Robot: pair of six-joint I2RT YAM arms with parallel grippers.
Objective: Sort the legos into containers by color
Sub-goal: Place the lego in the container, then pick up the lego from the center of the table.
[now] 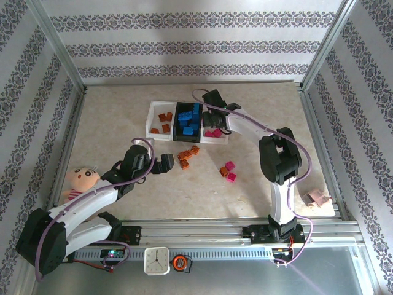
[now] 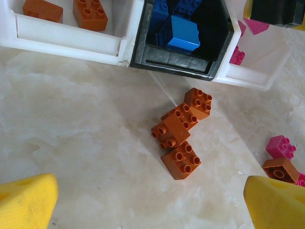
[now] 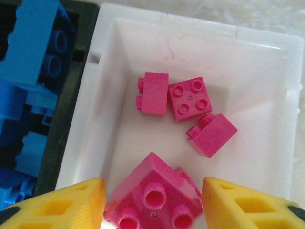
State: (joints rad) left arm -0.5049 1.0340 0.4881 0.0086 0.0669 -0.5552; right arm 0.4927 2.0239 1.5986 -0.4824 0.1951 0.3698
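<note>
A doll (image 1: 81,179) lies at left; a clock (image 1: 156,260) and tape measure (image 1: 179,263) sit at the near edge.

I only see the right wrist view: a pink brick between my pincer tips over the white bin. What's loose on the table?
Observer: Four orange bricks lie clustered in front of the black bin.
Operator: Any pink ones out there?
Observer: Two pink bricks and one orange brick sit together, right of that cluster.
Operator: And the left pincer?
Observer: Open, holding nothing, just left of the cluster.
</note>
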